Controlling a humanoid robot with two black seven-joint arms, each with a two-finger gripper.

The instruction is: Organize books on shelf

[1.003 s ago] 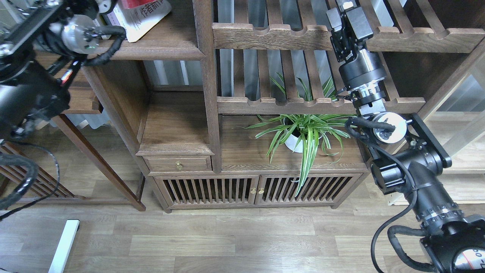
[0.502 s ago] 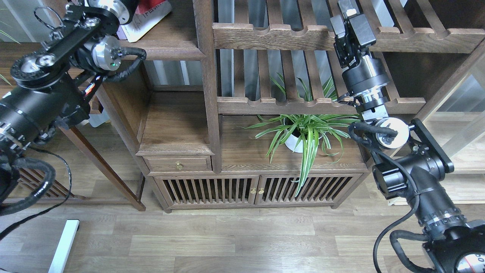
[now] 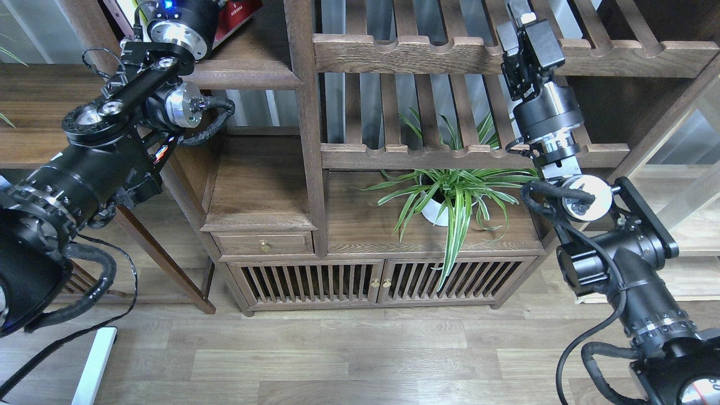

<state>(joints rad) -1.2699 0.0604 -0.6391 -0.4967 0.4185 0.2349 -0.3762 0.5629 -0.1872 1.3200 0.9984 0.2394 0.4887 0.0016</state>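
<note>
Two black arms reach up toward the bookcase. The left arm rises from the lower left, its wrist at the top edge over the shelf; its claw is out of view past that edge. The right arm climbs from the lower right, and the right claw sits at the top edge against the upper slatted rail, fingers apart with nothing between them. Just right of the left wrist, a dark red book lies on the shelf, mostly hidden. Bare plank runs from it to the upright post. Below and left of the right claw stands a potted plant.
</note>
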